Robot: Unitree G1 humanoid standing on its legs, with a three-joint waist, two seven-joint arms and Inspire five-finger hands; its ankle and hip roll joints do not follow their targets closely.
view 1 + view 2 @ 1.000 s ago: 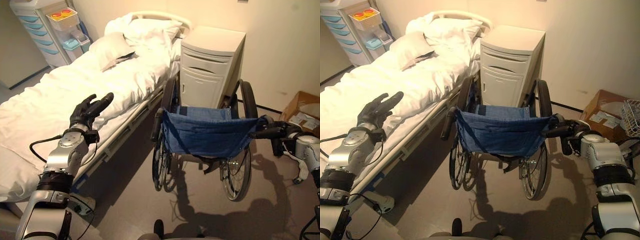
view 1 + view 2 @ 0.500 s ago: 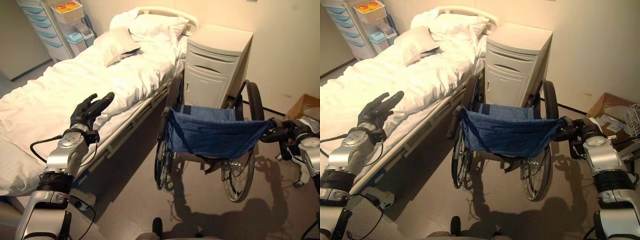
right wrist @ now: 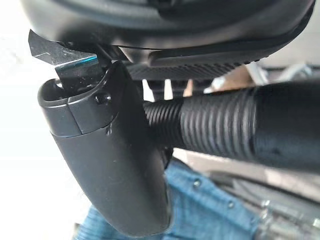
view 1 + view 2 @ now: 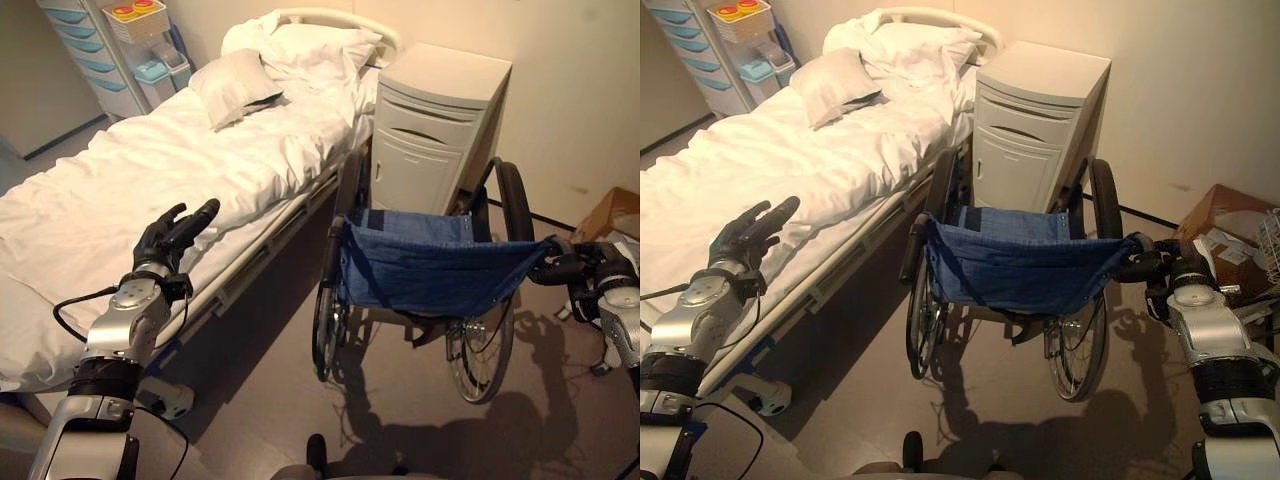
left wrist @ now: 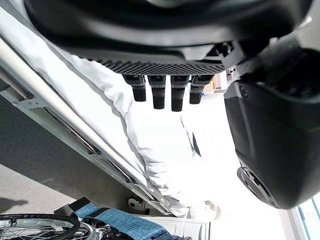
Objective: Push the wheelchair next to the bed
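Note:
The wheelchair (image 4: 425, 270), with a blue fabric back and black wheels, stands beside the bed (image 4: 130, 180), close in front of a cream bedside cabinet (image 4: 432, 125). My right hand (image 4: 1185, 275) is open around the wheelchair's right push handle (image 3: 225, 125), a ribbed black grip with my thumb across it. The left push handle (image 4: 331, 250) is free. My left hand (image 4: 170, 235) hovers open over the near side of the white mattress, fingers straight (image 5: 160, 92).
A drawer trolley (image 4: 95, 55) with blue drawers stands at the bed's far side. A cardboard box (image 4: 1225, 225) and a wire basket (image 4: 1268, 240) sit on the floor at the right by the wall. Pillows (image 4: 235, 85) lie at the bed's head.
The wheelchair has come no closer to the cabinet and bed with my right hand on its handle. My left hand has dropped slightly lower over the bed's edge.

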